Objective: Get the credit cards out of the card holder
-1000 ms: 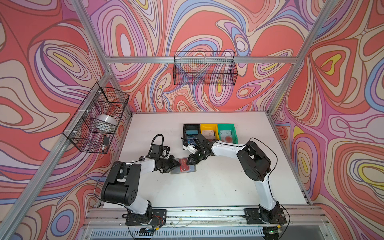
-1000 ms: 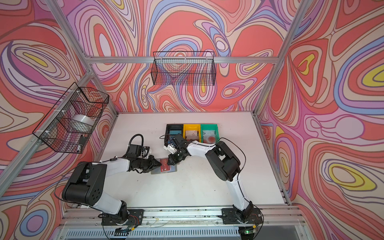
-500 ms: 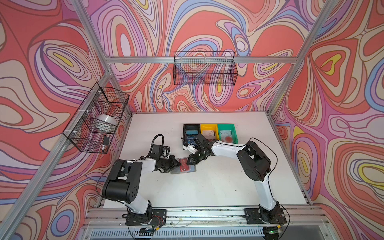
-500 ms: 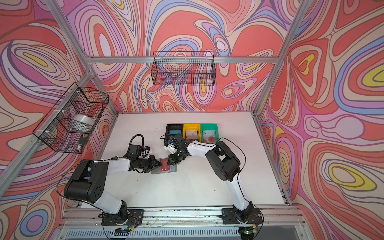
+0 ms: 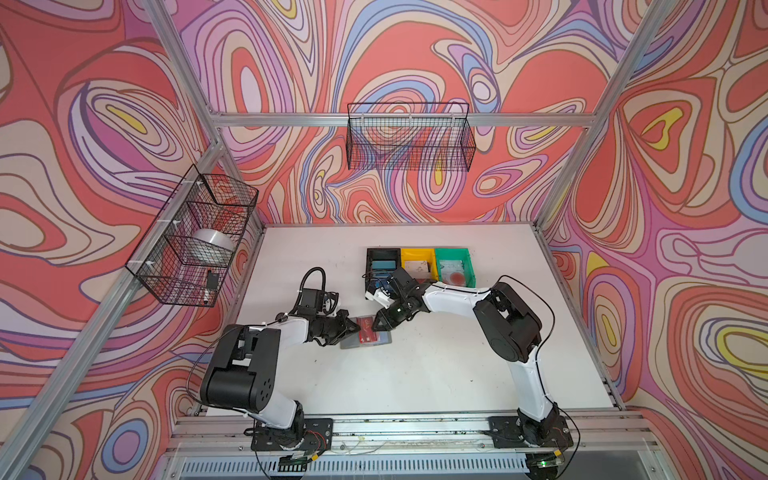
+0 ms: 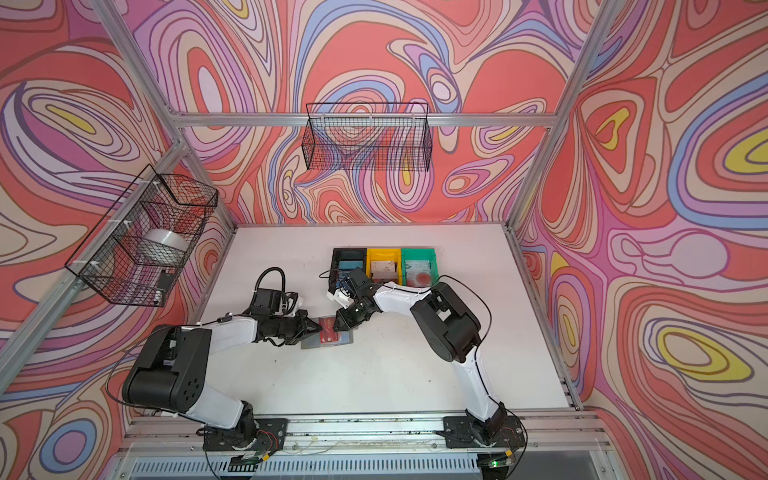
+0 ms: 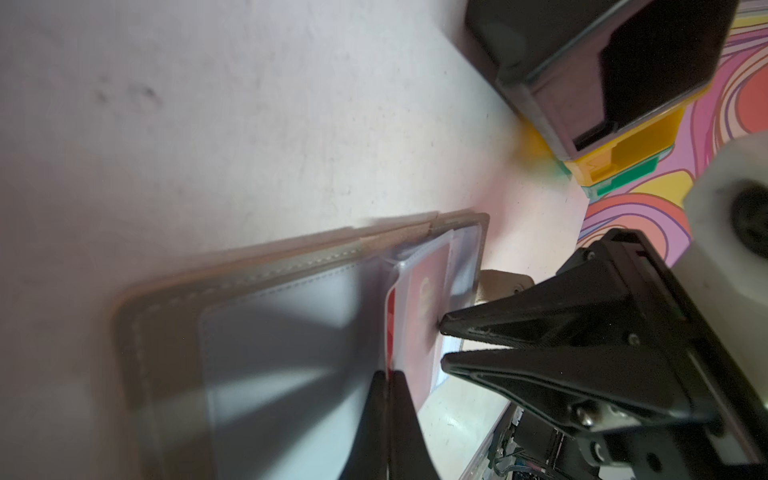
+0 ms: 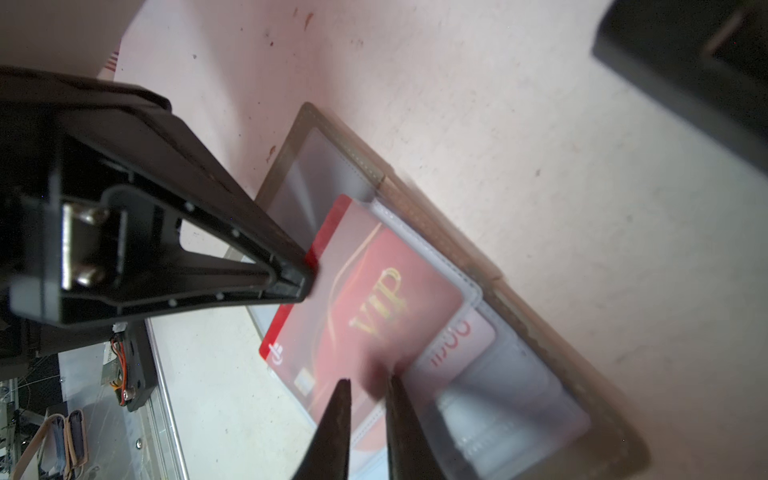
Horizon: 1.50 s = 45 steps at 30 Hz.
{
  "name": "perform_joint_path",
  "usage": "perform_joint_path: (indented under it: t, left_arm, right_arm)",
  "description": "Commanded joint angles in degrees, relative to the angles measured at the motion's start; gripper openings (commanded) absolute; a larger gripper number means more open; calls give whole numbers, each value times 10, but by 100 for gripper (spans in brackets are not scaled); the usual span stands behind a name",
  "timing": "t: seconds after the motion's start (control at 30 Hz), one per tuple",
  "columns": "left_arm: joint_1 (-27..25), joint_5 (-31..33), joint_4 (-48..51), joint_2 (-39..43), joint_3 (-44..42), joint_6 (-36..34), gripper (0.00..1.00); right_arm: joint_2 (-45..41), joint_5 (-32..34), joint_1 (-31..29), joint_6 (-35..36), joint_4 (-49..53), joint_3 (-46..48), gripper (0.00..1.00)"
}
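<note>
The grey card holder point(image 5: 374, 343) lies open on the white table in both top views. A red credit card point(image 8: 374, 291) with gold lettering sits in a translucent pocket, one bare red edge sticking out. My left gripper point(image 7: 388, 374) is shut on that edge; its fingers point(image 8: 299, 274) show in the right wrist view. My right gripper point(image 8: 368, 382) is at the pocket's opposite side, its jaws a narrow gap apart and their tips against the plastic. A pale card with red lettering point(image 8: 457, 336) lies in a pocket beneath. Both grippers point(image 5: 356, 328) point(image 5: 376, 326) meet over the holder.
Black point(image 5: 382, 254), yellow point(image 5: 417, 252) and green point(image 5: 453, 252) bins stand in a row behind the holder, each with a card inside. Wire baskets hang on the left wall point(image 5: 195, 237) and the back wall point(image 5: 409, 137).
The left gripper's jaws have closed fully on the red card's edge. The right gripper's jaws have parted slightly. Neither arm has visibly shifted.
</note>
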<state>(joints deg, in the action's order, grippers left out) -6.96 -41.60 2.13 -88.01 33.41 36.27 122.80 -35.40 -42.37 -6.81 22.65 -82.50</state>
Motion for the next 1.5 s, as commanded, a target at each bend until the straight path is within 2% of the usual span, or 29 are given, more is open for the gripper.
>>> perform_joint_path:
  t: [0.0, 0.13, 0.3, 0.7, 0.9, 1.17, 1.47]
  left_arm:
    - [7, 73, 113, 21, 15, -32, 0]
    - [7, 129, 195, 58, 40, -51, 0]
    - [7, 151, 238, 84, 59, -63, 0]
    - [5, 102, 195, 42, 56, -51, 0]
    - [-2, 109, 221, 42, 76, -59, 0]
    - [-24, 123, 252, 23, 105, -62, 0]
    - [-46, 138, 257, 0, 120, -53, 0]
  right_arm:
    - [-3, 7, -2, -3, 16, 18, 20]
    - [-11, 9, 1, -2, 19, 21, 20]
    - [-9, 7, 4, -1, 19, 22, 20]
    - [-32, -30, 4, 2, 16, 7, 20]
    - [-37, -52, 4, -2, 12, -19, 21]
    - [-3, -71, 4, -2, 8, -51, 21]
    - [17, -73, 4, 1, 2, -39, 21]
